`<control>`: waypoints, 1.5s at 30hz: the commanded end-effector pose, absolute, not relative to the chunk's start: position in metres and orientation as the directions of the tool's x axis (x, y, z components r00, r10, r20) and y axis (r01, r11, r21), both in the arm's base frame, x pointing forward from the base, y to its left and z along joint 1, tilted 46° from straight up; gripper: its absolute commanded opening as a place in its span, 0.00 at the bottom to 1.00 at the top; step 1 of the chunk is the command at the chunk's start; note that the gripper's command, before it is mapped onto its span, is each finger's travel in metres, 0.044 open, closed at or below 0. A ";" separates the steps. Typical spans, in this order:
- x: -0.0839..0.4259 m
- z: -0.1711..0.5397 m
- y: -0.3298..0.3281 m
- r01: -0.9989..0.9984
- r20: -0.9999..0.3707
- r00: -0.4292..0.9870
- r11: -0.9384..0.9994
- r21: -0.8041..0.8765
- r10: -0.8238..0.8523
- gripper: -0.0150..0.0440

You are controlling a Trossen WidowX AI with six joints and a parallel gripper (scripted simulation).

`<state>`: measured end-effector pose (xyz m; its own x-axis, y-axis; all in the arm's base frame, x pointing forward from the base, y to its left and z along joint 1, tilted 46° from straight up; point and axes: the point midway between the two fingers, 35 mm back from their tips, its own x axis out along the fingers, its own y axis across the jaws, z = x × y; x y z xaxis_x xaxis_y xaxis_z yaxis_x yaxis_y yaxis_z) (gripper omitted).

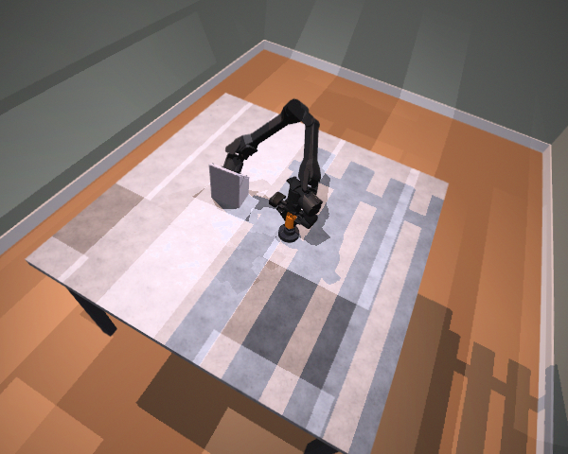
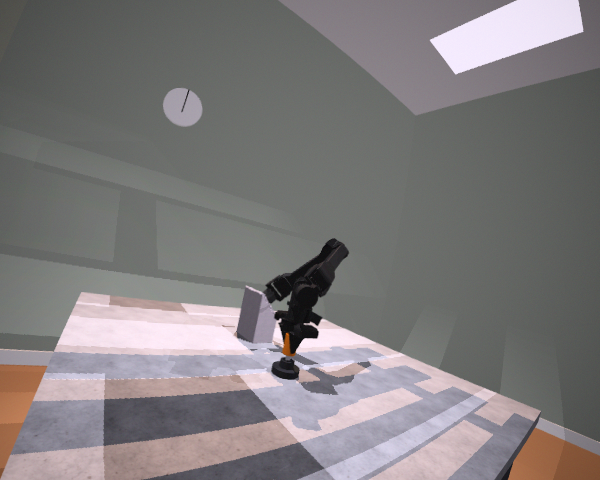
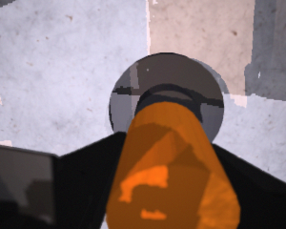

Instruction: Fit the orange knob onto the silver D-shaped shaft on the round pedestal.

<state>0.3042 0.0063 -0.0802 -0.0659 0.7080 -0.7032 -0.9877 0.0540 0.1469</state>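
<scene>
The orange knob (image 1: 290,221) (image 2: 288,346) (image 3: 169,157) is upright between the fingers of my gripper (image 1: 291,215) (image 2: 291,338) (image 3: 165,146), which is shut on it. The round dark pedestal (image 1: 288,236) (image 2: 285,369) (image 3: 167,69) stands on the table right below the knob. In the exterior view a small bit of the silver shaft (image 2: 288,358) seems to show between the knob's lower end and the pedestal's raised collar. In the wrist view the knob covers the shaft. The knob's hole and the flat sides are hidden.
A grey upright block (image 1: 228,186) (image 2: 256,317) stands on the table (image 1: 151,264) (image 2: 135,335) beside the arm's base, behind the pedestal. The arm arches over from there. Patches of light and shadow cross the table top.
</scene>
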 end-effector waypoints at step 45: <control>0.304 -0.077 0.005 -0.977 -0.705 -0.061 -0.186 -0.101 0.706 0.25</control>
<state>0.3041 0.0064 -0.0795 -0.0660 0.7079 -0.7032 -0.9912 -0.1276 -0.0354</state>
